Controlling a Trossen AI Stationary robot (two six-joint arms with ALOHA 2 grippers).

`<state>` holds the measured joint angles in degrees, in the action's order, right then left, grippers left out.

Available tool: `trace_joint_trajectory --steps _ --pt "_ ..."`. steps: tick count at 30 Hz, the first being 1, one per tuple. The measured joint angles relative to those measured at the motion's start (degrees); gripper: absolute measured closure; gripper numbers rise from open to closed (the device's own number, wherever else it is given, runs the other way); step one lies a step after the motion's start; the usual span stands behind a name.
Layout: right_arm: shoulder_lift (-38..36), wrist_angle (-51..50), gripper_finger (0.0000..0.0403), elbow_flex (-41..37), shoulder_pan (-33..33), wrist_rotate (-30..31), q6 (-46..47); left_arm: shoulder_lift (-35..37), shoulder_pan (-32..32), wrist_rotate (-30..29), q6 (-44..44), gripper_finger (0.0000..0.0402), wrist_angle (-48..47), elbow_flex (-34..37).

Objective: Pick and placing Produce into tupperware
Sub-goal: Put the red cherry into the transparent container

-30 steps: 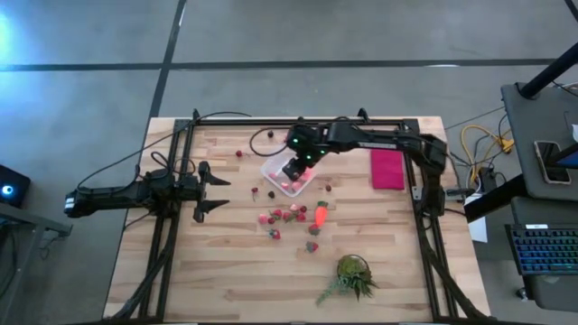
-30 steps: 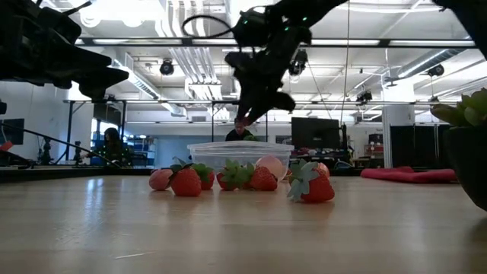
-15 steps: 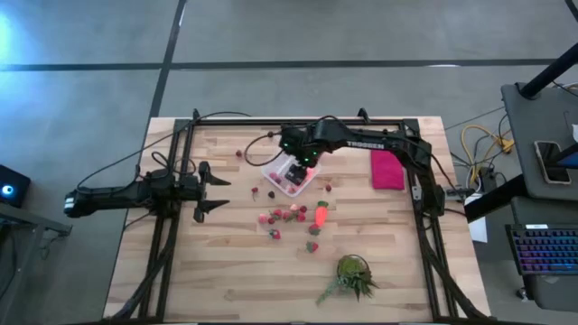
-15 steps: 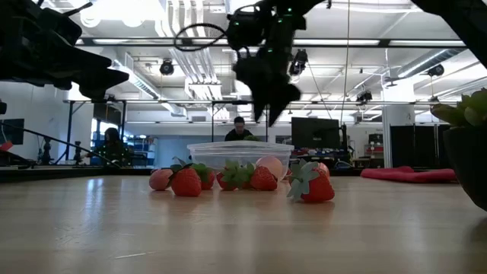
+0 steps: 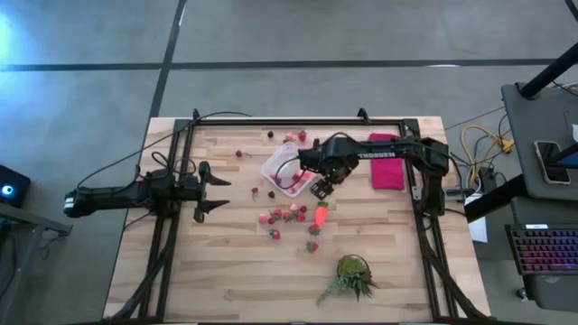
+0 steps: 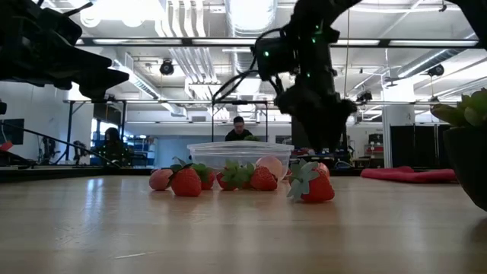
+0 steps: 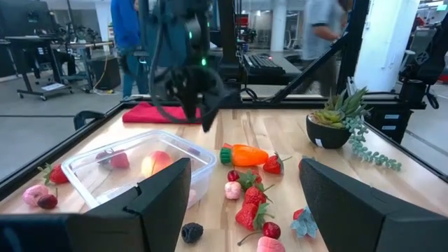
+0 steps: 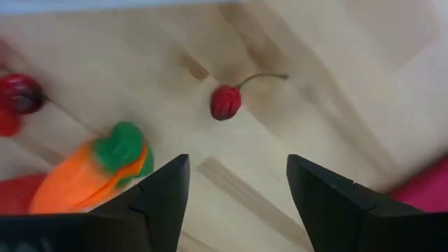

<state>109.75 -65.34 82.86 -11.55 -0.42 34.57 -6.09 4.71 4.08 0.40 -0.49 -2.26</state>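
The clear tupperware (image 5: 282, 171) (image 7: 140, 168) stands on the table's middle with a few pink and red pieces inside. Loose produce (image 5: 287, 217) lies on the wood nearer the front, with the orange carrot (image 5: 320, 215) (image 8: 91, 171) among it. My right gripper (image 5: 321, 188) (image 6: 321, 146) points down, open, just right of the tupperware. It hangs above a single red cherry (image 8: 225, 102) and holds nothing. At the table's left side my left gripper (image 5: 212, 190) (image 7: 245, 203) stays level and open, also holding nothing.
A magenta cloth (image 5: 388, 169) lies at the right, and a potted green plant (image 5: 350, 273) stands near the front edge. A few stray pieces (image 5: 269, 135) lie by the far edge. The low view shows strawberries (image 6: 251, 179) in front of the tupperware and a person behind.
My right gripper has left its place above the tupperware and gone toward the table's right and near edges, sinking lower. It has tipped until it points straight down, and its fingers have opened.
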Motion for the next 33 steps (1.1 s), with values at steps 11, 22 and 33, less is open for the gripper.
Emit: trace_joint_trajectory --steps 11,22,33 --pt "-1.0 11.5 0.0177 -7.3 0.6 1.1 7.8 -0.2 0.0 0.0 0.0 0.0146 0.0 0.0" --pt "-1.0 18.0 0.0178 -11.4 0.5 3.5 9.4 -0.2 0.0 0.0 0.0 0.0146 0.0 0.0" --pt "-1.0 21.3 0.0227 -13.5 0.5 3.6 9.0 -0.2 0.0 0.0 0.0 0.0146 0.0 0.0"
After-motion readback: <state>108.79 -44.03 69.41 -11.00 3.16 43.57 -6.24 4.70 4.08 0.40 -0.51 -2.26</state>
